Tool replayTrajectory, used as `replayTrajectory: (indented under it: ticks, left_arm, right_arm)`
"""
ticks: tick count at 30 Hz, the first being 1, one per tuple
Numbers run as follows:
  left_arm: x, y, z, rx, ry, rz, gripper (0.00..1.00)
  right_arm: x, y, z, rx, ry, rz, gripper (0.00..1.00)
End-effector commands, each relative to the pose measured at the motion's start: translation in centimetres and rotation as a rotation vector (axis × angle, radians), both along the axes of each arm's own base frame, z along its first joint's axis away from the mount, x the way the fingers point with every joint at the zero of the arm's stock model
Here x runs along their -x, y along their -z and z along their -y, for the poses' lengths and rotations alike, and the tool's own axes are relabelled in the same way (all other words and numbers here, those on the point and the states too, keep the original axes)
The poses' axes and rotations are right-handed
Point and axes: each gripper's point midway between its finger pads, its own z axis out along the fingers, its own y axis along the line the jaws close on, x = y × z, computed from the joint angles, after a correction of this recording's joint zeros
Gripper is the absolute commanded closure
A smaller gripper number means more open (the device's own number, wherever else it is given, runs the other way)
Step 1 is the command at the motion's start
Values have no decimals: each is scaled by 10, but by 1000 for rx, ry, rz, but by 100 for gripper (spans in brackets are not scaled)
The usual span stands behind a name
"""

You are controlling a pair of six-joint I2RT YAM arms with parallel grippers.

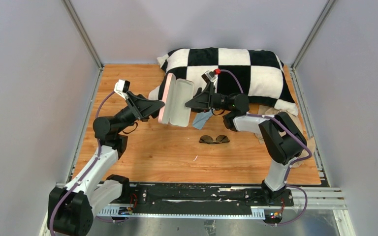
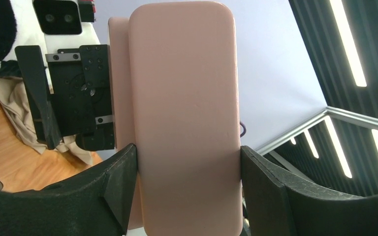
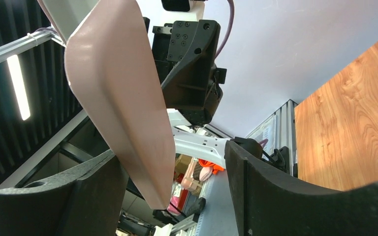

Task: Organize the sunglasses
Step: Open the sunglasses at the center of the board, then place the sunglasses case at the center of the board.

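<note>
Arms [image 1: 109, 125] outstretched inward, left end effector [image 1: 160, 110] around open pink case [image 1: 179, 103]

Wooden table [image 1: 142, 157]: 1 sunglasses [image 1: 214, 139] mid-table, checkered pillow [image 1: 236, 69] far edge, beige cloth [image 1: 264, 109] right.

No legible txt, labels, brands or nos. in top, L or R wrist views.

Overhead camera looks down from behind the arm bases, with the whole table [image 1: 152, 162] in frame. Left wrist camera rides right behind the left gripper [image 2: 189, 167], jammed close against the pink case [image 2: 187, 98]. Right wrist camera tilts upward, close under that same case, which all three views share.
</note>
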Motion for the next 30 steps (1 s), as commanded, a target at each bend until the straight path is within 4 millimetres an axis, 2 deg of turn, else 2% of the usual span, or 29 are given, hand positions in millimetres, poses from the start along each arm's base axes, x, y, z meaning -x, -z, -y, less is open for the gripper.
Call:
replayTrajectory:
  ticks: [1, 5, 8, 11, 14, 15, 16, 18, 19, 20, 22, 27, 30]
  left_arm:
    - [27, -33, -1, 19, 16, 174, 100]
    - [15, -14, 3, -77, -17, 131, 100]
    - [5, 7, 5, -188, -59, 80, 100]
    - [1, 17, 6, -245, -76, 70, 100]
    - [-3, 25, 7, -264, -73, 54, 100]
    - [-5, 30, 7, -280, -75, 41, 94]
    - [-7, 36, 7, -301, -82, 29, 81]
    - [-13, 51, 5, -362, -113, 9, 48]
    - [-15, 58, 3, -400, -136, 1, 35]
    - [-18, 65, -1, -450, -170, -17, 25]
    - [-26, 79, -15, -595, -264, -62, 12]
    - [-34, 78, -62, -889, -481, -138, 3]
    - [-35, 60, -81, -966, -568, -138, 0]
  right_arm:
    - [5, 11, -3, 34, -37, 44, 29]
    - [10, 4, -1, 27, -44, 62, 36]
    - [14, -1, 1, 21, -46, 75, 45]
    - [14, -1, 1, 21, -46, 67, 62]
    - [12, 4, 0, 30, -43, 43, 84]
    - [11, 6, 0, 32, -41, 31, 93]
    - [11, 10, 0, 39, -37, 14, 99]
    - [8, 19, 0, 57, -21, -23, 100]
    - [8, 25, 0, 69, -11, -42, 100]
    - [8, 32, 1, 83, -3, -59, 100]
    - [10, 49, 3, 118, 11, -97, 100]
    - [15, 99, 8, 241, 59, -192, 100]
    - [12, 134, 5, 352, 118, -249, 100]
